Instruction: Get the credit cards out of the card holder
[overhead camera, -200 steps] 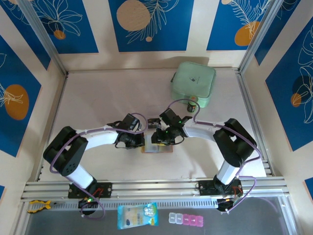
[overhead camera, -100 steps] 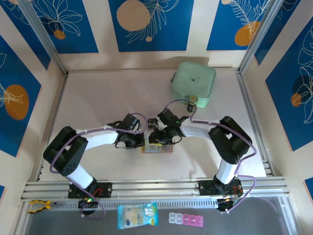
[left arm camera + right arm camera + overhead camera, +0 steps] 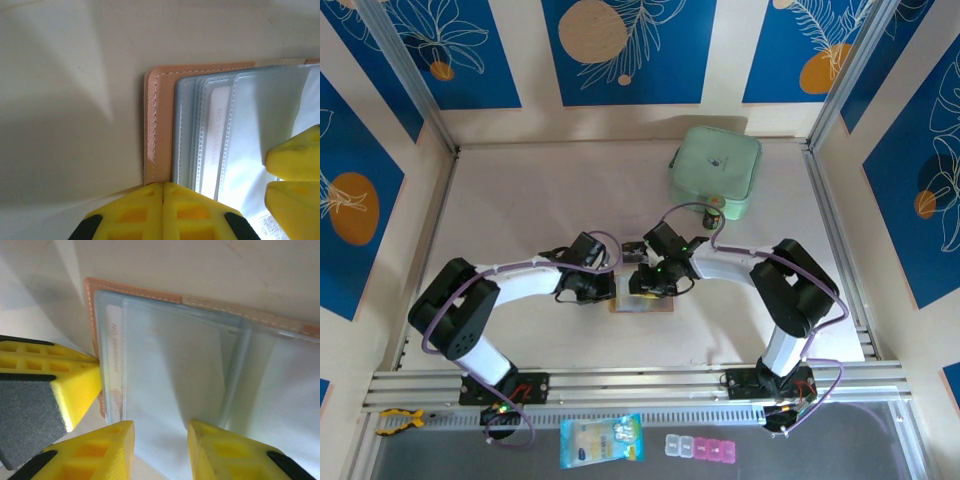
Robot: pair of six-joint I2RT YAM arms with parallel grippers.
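My left gripper (image 3: 162,188) has its yellow fingers pressed together with no gap, their tips set against the 6 o'clock edge of the card holder (image 3: 152,125) in its wrist view. My right gripper (image 3: 161,434) stands with its jaws apart over the clear sleeves (image 3: 170,365). Nothing is caught between them, and the sleeve plastic shows through the gap.

From above, the card holder (image 3: 641,305) lies open and flat near the middle of the table (image 3: 520,200). My left gripper (image 3: 604,291) is at its 9 o'clock side and my right gripper (image 3: 642,284) at its 12 o'clock side.

The holder's salmon border with pale stitching frames a stack of see-through pockets. One pale card (image 3: 218,130) sits tucked in a pocket near the stitched edge. It carries a line of faint print that starts with "NO"; the rest is too washed out to read. The same card (image 3: 114,365) shows in my right wrist view, at 9 o'clock.

A mint-green pouch (image 3: 715,172) lies at 1 o'clock from the holder, well apart, and its small dark mark is too tiny to read.
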